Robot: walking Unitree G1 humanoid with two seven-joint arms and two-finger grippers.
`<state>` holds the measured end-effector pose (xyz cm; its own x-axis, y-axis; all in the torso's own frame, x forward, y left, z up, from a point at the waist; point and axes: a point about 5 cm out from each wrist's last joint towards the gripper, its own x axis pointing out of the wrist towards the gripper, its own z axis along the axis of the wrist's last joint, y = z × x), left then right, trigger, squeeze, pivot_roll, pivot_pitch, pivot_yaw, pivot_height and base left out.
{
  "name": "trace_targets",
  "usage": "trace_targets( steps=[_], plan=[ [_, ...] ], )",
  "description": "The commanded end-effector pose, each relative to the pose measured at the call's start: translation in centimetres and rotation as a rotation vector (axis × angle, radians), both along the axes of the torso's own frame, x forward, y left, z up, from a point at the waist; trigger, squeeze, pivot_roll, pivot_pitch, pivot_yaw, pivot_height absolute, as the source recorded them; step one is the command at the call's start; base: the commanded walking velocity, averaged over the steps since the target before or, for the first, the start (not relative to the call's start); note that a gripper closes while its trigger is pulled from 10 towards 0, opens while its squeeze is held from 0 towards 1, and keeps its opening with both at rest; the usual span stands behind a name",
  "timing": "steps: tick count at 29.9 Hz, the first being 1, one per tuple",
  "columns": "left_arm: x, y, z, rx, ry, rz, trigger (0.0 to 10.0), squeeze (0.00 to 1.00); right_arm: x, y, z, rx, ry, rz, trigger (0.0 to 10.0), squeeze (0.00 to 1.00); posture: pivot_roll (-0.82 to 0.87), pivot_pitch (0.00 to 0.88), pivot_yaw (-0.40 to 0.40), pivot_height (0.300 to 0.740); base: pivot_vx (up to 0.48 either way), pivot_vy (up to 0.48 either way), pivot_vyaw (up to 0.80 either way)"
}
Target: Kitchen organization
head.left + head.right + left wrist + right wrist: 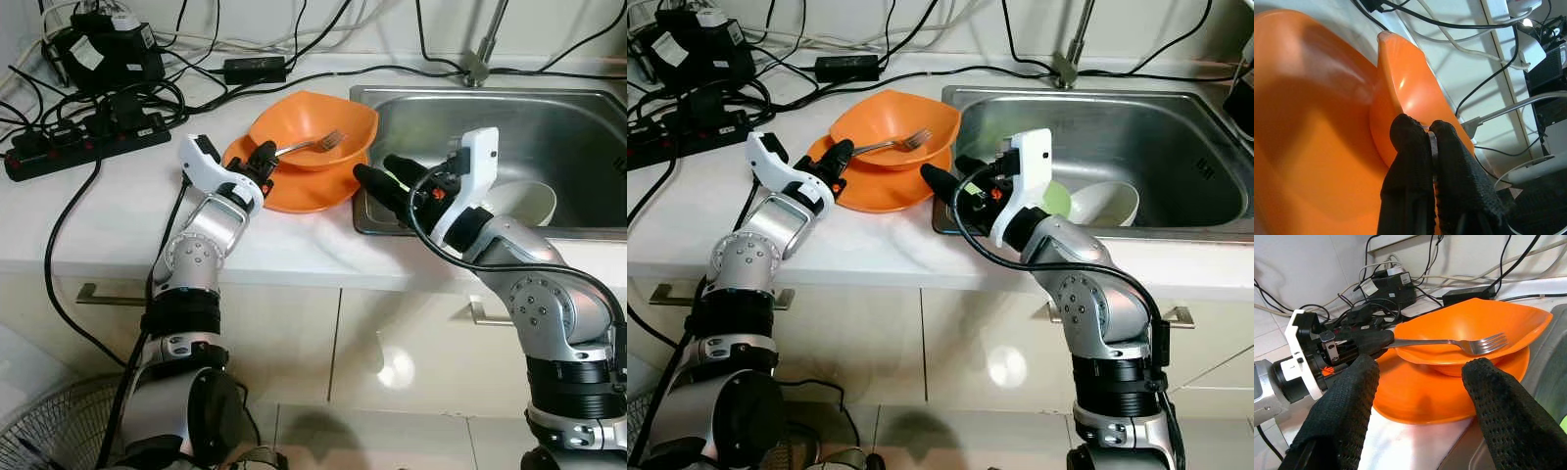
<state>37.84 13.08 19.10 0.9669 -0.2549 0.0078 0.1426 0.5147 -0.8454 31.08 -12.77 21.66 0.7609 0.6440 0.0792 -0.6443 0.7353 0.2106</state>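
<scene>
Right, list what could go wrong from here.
The left tool pinches only the tip of the fork handle; the tines hang over the orange bowl, so it may swing or slip. The open right tool sits by the sink rim and could bump the orange plate.

Fork [1488, 117] handle end hidden between left pincer [1429, 134] fingers; white bowl [524, 201] partly behind right arm.

Left gripper [263, 157] pinches the handle of a silver metal fork [315, 145] lying across an orange plastic bowl [318, 127]. The bowl sits on an orange round plate [313, 192] just left of the stainless steel sink [549, 117]. Right gripper [384, 179], fingers parted, hovers at the sink's near-left corner.
</scene>
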Motion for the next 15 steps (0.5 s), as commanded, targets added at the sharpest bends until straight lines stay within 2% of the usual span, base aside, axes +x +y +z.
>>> trace_targets(
  steps=[1,11,15],
  plan=[
    [0.1,-0.1,1.1,-0.014,-0.028,-0.005,0.0,0.0,0.2,-0.1,0.4,-0.007,-0.014,-0.012,10.0,0.0,0.01,0.048,0.052,0.74,0.0,0.0,0.0],
    [-0.4,-0.3,2.2,-0.094,-0.14,-0.051,0.0,0.0,0.3,-0.2,0.4,-0.006,-0.014,-0.015,10.0,0.0,0.0,0.044,0.052,0.74,0.0,0.0,0.0],
    [-0.7,-0.8,3.1,-0.15,-0.208,-0.094,0.0,0.0,0.4,-0.2,0.6,0.0,-0.017,-0.018,10.0,0.0,0.0,0.041,0.053,0.74,0.0,0.0,0.0]
  ],
)
